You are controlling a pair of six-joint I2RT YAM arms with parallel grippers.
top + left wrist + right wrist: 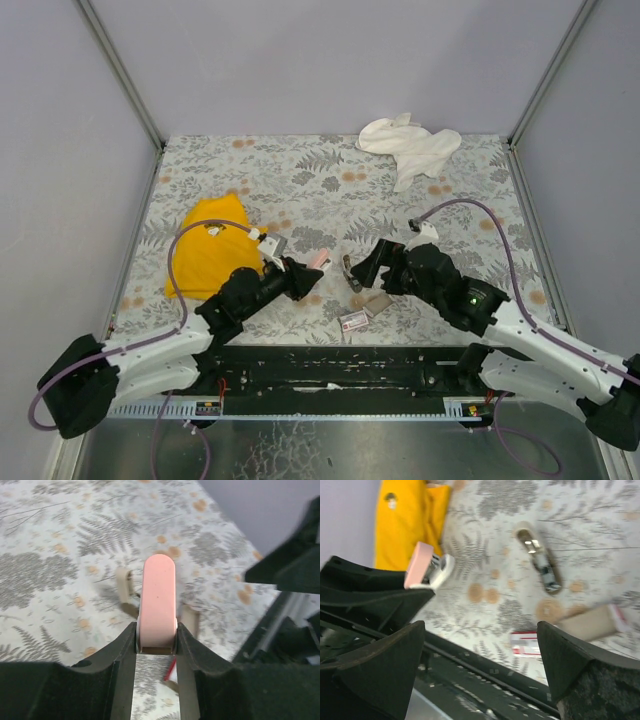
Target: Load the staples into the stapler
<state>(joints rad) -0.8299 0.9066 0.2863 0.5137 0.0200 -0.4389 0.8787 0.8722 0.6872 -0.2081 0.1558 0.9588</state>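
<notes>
Left fingers (122, 652) clamp the stapler (159, 597); right fingers (375, 665) wide and empty; staples box (352, 321) at stapler's five o'clock; loading pending.

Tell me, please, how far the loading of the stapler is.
Done: the red staple box is open, its tray out beside it. In hand: the left gripper clamps the pink stapler; the right gripper is open and empty. Left: the loading itself, not yet begun.
</notes>
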